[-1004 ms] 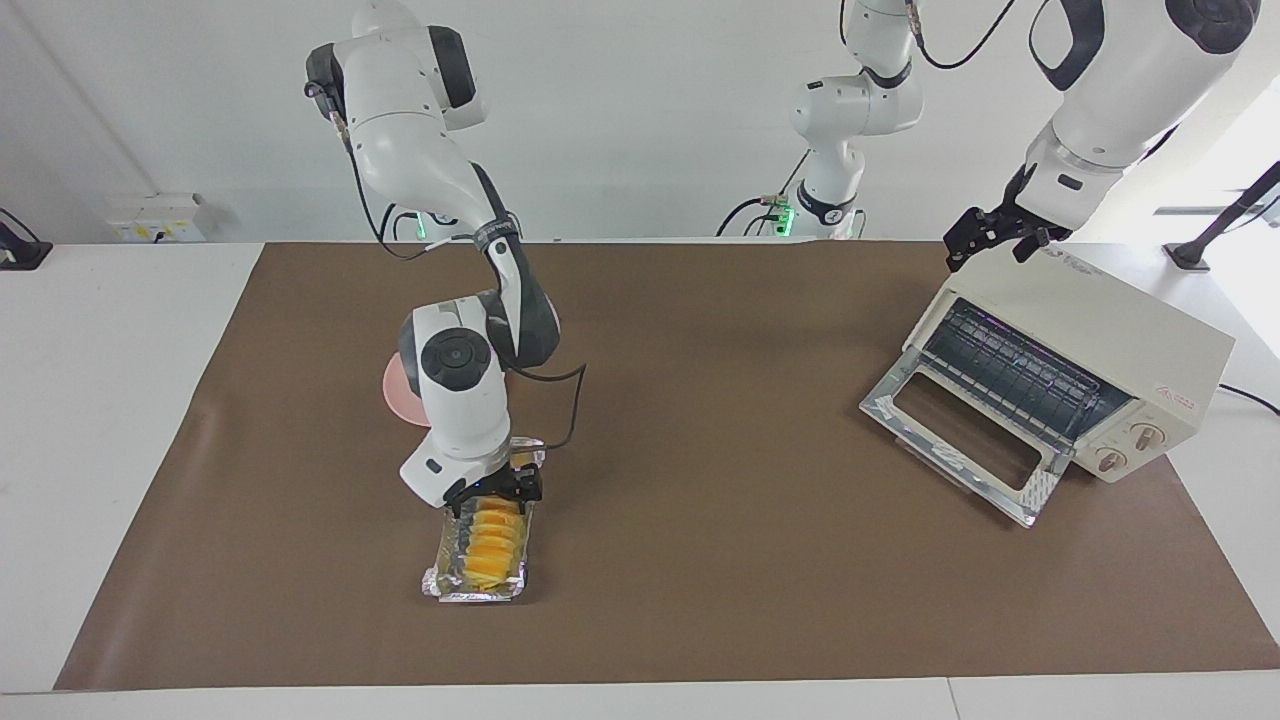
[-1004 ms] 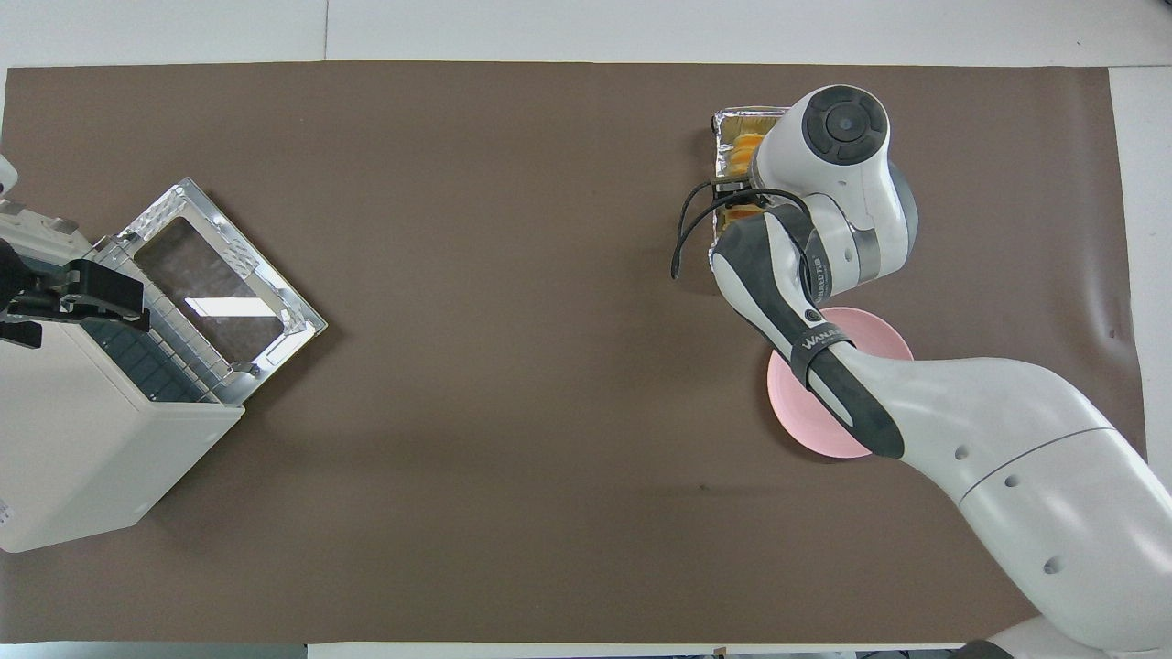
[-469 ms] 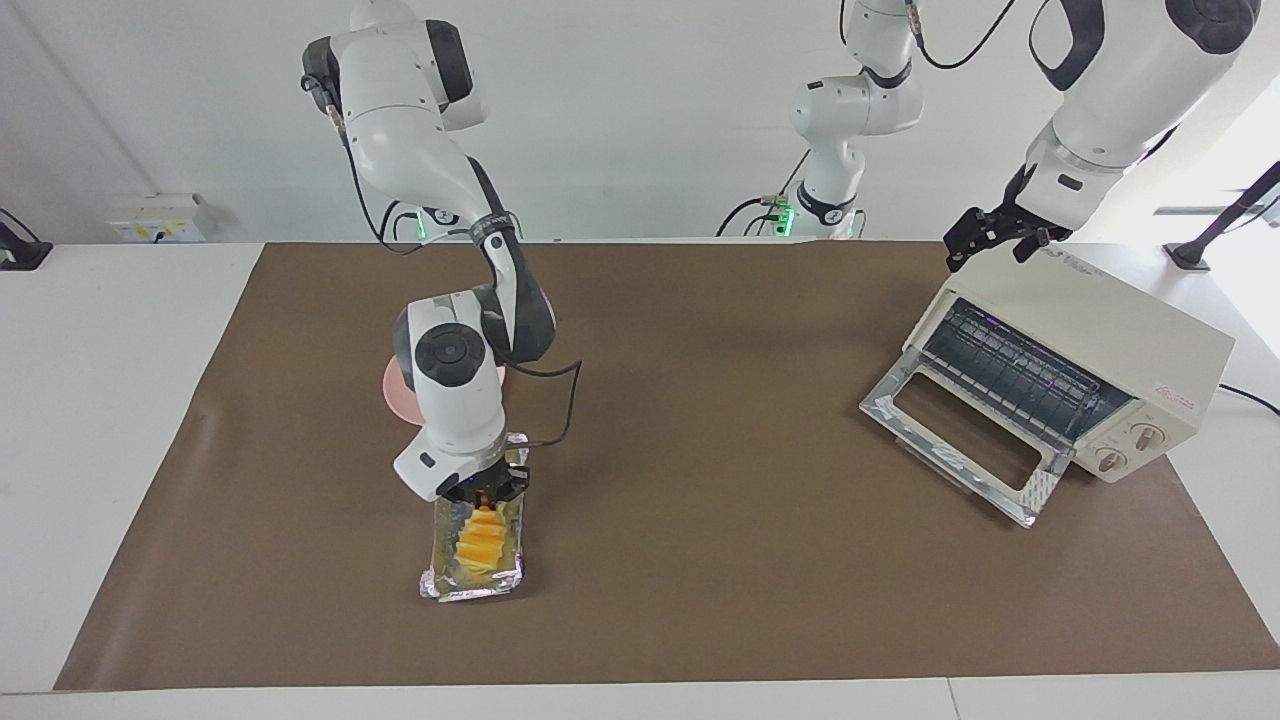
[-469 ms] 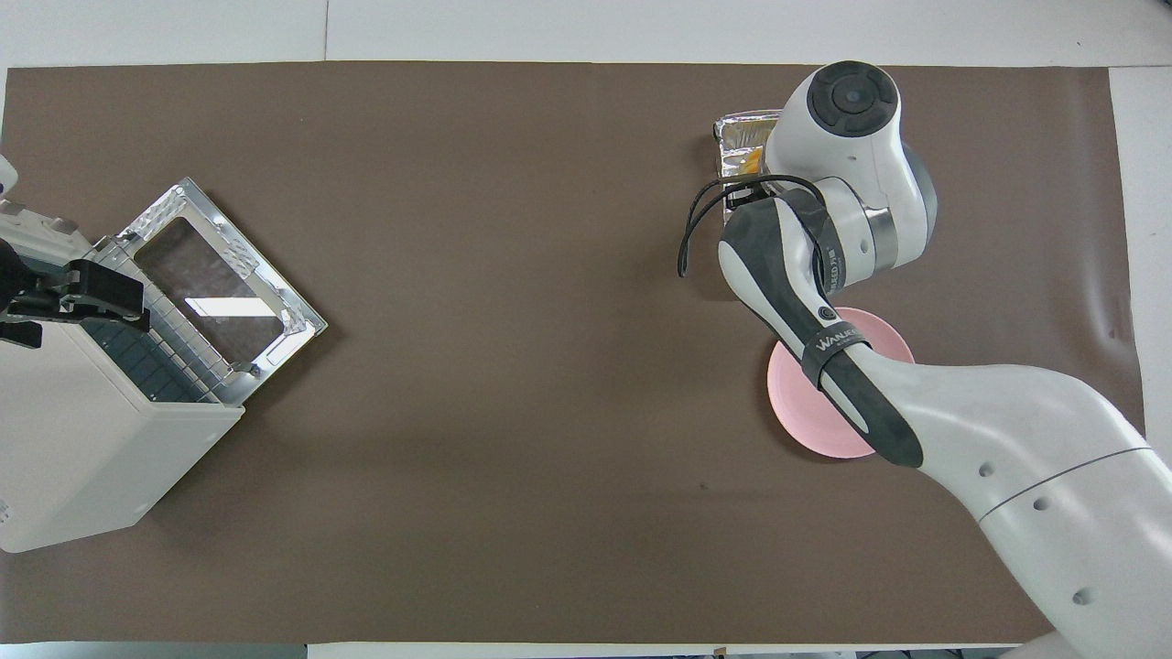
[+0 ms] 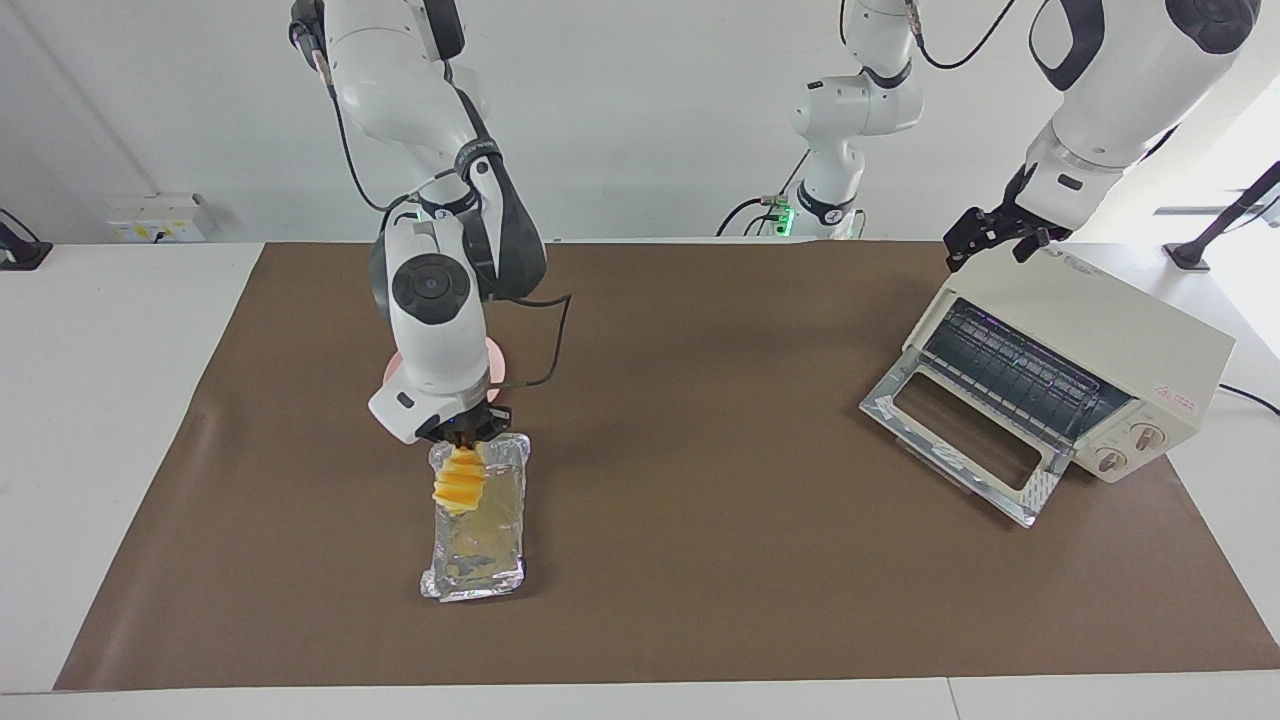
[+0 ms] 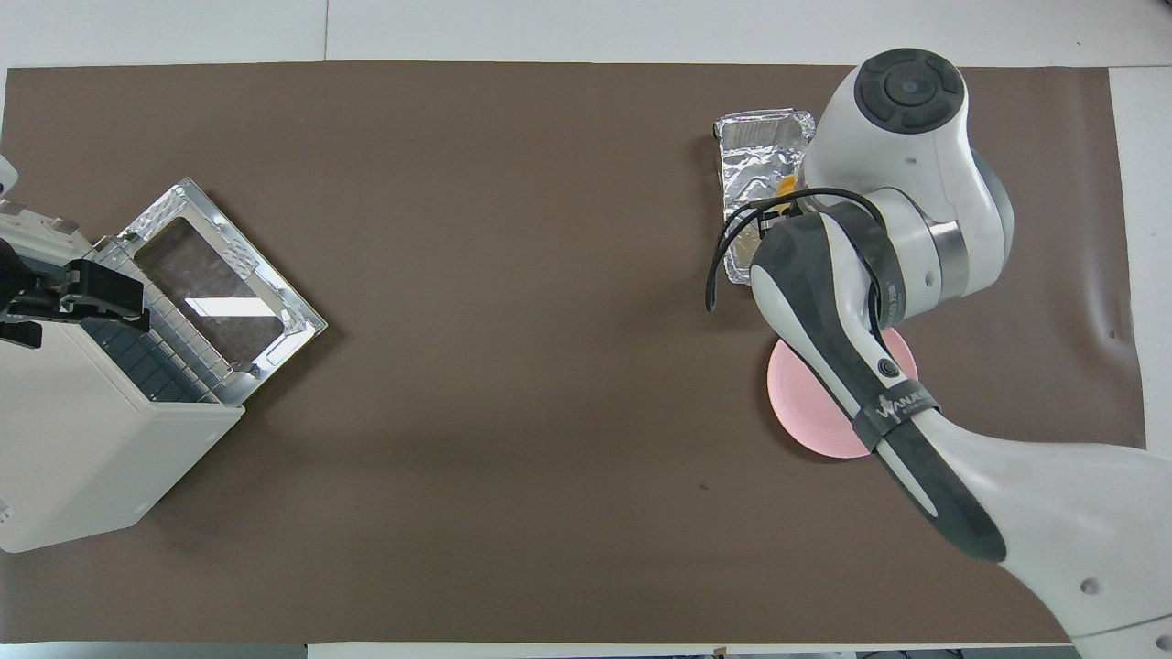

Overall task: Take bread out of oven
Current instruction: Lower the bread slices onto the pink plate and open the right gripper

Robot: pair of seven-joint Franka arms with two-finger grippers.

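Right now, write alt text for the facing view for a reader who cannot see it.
The right arm's tool holds the bread lifted over the silver foil tray, with a pink plate partly hidden by the arm. At the left arm's end of the table, the left tool rests at the top edge of the oven, whose door hangs open.

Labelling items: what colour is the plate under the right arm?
Pink plate; clearest in the overhead view.

In the overhead view, the bread (image 6: 786, 186) is almost wholly covered by the right arm, with only a sliver seen. The pink plate (image 6: 806, 403) is partly hidden in both views. The oven (image 6: 82, 439) is cut off by that view's edge. Whether the left gripper (image 5: 992, 235) touches the oven cannot be told.
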